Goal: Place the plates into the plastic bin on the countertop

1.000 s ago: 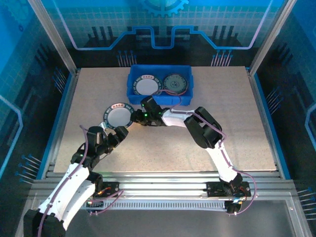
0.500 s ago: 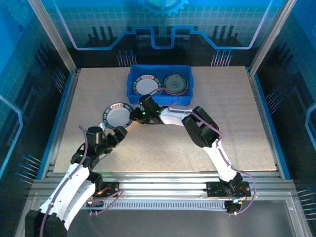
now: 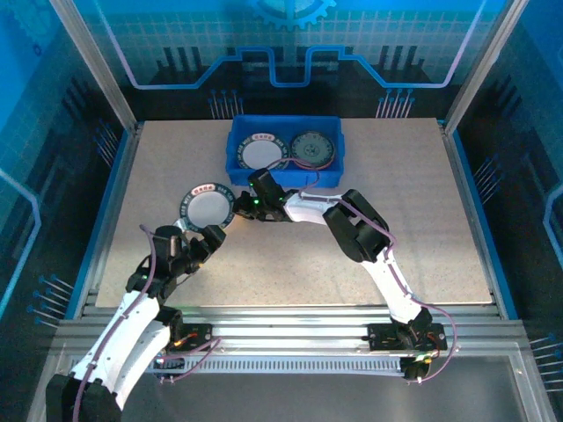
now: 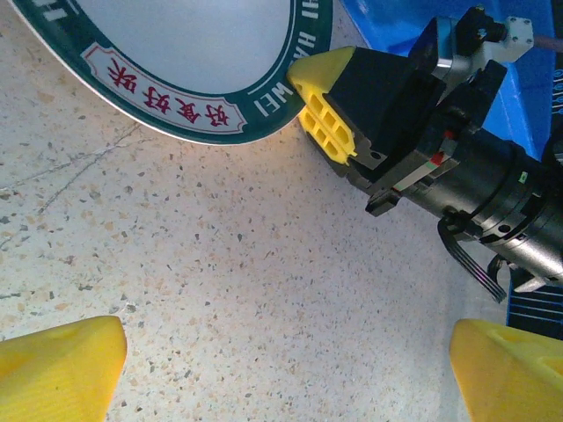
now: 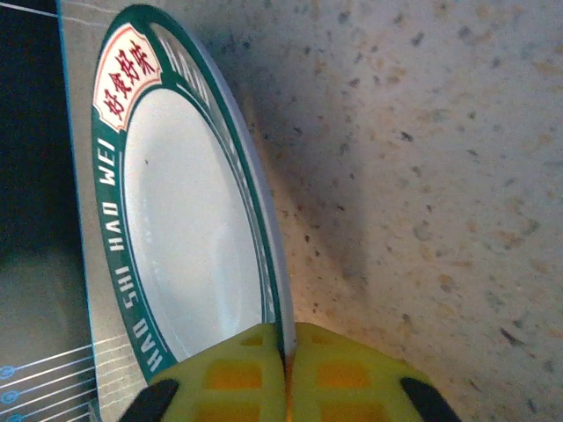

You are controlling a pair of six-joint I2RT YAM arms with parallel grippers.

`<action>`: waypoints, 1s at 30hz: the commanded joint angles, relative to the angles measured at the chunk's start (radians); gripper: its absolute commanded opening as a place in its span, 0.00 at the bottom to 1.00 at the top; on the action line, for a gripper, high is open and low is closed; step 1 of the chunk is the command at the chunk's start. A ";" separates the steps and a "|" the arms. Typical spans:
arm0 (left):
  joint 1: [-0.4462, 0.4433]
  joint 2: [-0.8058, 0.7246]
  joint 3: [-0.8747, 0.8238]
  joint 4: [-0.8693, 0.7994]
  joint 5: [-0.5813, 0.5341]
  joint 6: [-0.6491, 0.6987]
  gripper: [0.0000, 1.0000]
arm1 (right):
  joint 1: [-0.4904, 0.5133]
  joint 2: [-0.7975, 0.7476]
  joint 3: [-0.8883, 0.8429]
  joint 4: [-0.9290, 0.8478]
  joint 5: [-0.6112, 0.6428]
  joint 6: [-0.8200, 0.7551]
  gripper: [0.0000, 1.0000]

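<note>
The right fingers (image 5: pixel 295 369) are clamped together on the rim of a white plate (image 5: pixel 189 229) with a green lettered border. It sits face up on the bench (image 3: pixel 396 220), just beside the bin's near left corner. The left fingers (image 3: pixel 215 235) stand wide apart and empty, close to that plate. The bench is beige and speckled, edged in blue with metal rails, inside blue-lit panel walls. The blue bin (image 3: pixel 286 176) lies at the far side, long axis left to right, holding a white plate (image 3: pixel 262 155) and a dark plate (image 3: pixel 314 149).

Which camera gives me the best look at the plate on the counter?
Right wrist: the plate spans the frame, its green rim pinched by the right gripper. Left wrist shows one arc of the rim; top external shows it small, from above.
</note>
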 commanded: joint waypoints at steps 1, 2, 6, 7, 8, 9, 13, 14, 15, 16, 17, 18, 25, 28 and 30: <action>0.013 -0.006 -0.008 0.006 0.024 0.032 0.95 | 0.007 -0.010 -0.045 -0.023 0.003 -0.030 0.01; 0.014 -0.004 -0.001 0.003 0.024 0.037 0.96 | 0.006 -0.028 -0.062 -0.013 -0.002 -0.034 0.00; 0.015 0.012 0.027 -0.005 0.026 0.065 0.96 | -0.006 -0.140 -0.160 0.013 -0.016 -0.042 0.00; 0.015 0.018 0.035 -0.005 0.028 0.070 0.95 | -0.010 -0.177 -0.202 0.028 -0.023 -0.043 0.00; 0.015 0.027 0.043 -0.004 0.030 0.077 0.95 | -0.015 -0.214 -0.246 0.038 -0.027 -0.043 0.00; 0.015 0.035 0.051 -0.002 0.031 0.083 0.95 | -0.019 -0.251 -0.284 0.042 -0.030 -0.048 0.00; 0.016 0.075 0.078 0.017 0.036 0.098 0.96 | -0.039 -0.413 -0.454 0.048 -0.057 -0.064 0.00; 0.017 0.086 0.083 0.026 0.037 0.099 0.95 | -0.047 -0.460 -0.502 0.049 -0.060 -0.069 0.00; 0.016 0.095 0.088 0.033 0.039 0.100 0.95 | -0.056 -0.497 -0.545 0.051 -0.064 -0.074 0.00; 0.016 0.106 0.094 0.039 0.040 0.101 0.95 | -0.066 -0.541 -0.589 0.049 -0.069 -0.078 0.00; 0.016 0.116 0.097 0.049 0.043 0.103 0.95 | -0.077 -0.585 -0.633 0.049 -0.075 -0.082 0.00; 0.016 0.124 0.101 0.057 0.044 0.104 0.95 | -0.087 -0.619 -0.669 0.049 -0.082 -0.083 0.00; 0.017 0.190 0.096 0.160 0.073 0.095 0.94 | -0.171 -0.850 -0.853 0.055 -0.177 -0.063 0.00; 0.015 0.224 0.085 0.238 0.098 0.073 0.92 | -0.190 -0.903 -0.875 0.047 -0.209 -0.068 0.00; 0.015 0.254 0.090 0.267 0.105 0.060 0.90 | -0.195 -0.917 -0.874 0.033 -0.233 -0.079 0.00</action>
